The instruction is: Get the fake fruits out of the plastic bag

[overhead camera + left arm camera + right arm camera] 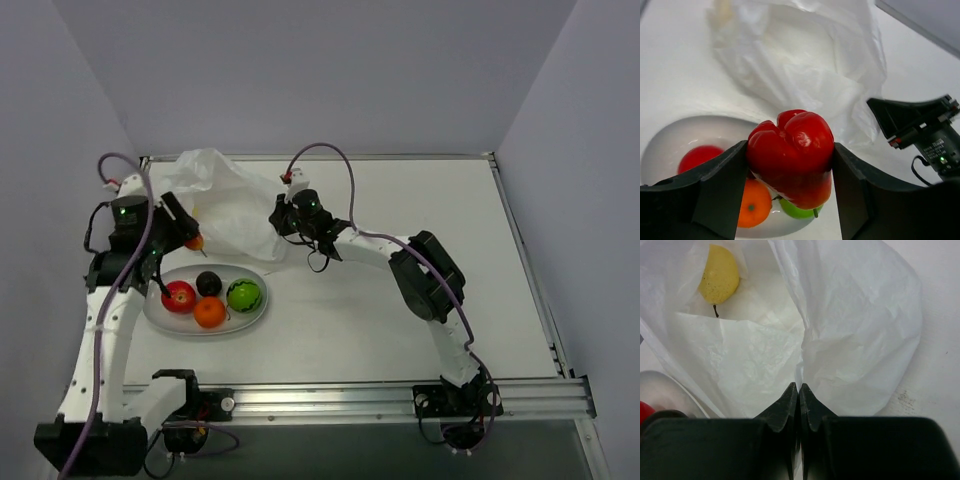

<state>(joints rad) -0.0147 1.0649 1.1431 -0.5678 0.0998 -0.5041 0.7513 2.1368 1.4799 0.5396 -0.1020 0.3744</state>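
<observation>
Here the left gripper is closed about halfway on a glossy red fruit, lobed like a small pepper, with one finger pressing on each side of it. The longer side of the fruit runs along the fingers. The fruit is out of the plastic bag and hangs in the air between the mouth of the bag and the white plate.

In the top view the fruit is about over the far left rim of the plate, so the plate lies from it toward the near side, a little to the right, and lower. This is the relation that matters. The coming move is probably a short carry toward near and then down.

The plate already carries a red apple, a dark fruit, a green fruit and an orange, all close together, so the free room looks small.

The right gripper is fully closed and pinches a fold of the bag at the right side of its mouth. One yellow fruit, shaped like a pear, lies inside the bag, far and left from this gripper, with its stalk pointing to the near side. The left arm seems to be the nearer one to it.
</observation>
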